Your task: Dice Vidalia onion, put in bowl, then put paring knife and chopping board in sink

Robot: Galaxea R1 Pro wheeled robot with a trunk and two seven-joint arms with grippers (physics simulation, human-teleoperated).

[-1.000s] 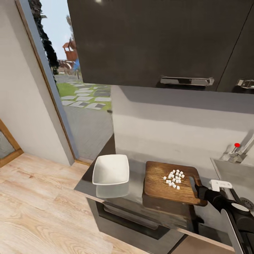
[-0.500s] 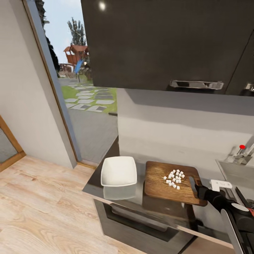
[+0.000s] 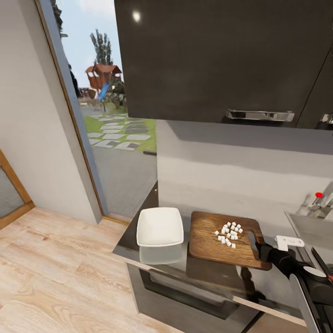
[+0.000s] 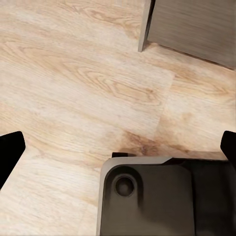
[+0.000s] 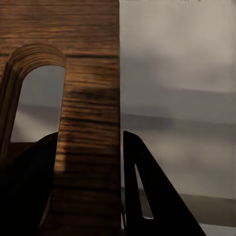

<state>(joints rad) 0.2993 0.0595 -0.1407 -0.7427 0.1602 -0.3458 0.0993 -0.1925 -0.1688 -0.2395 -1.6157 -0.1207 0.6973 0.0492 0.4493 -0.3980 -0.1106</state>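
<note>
Your right tool holds up the chopping board (image 3: 208, 238), the landmark here. The sink (image 3: 312, 226) lies well off the board's handle end, and the white bowl (image 3: 160, 226) sits just beside the opposite end. Diced onion (image 3: 229, 233) is heaped on the board's middle. Your right tool (image 5: 88, 187) is clamped across the board's handle end, one finger either side of the wood. Your left tool (image 4: 118, 147) hangs spread wide over the wooden floor (image 4: 73, 83), holding nothing.
</note>
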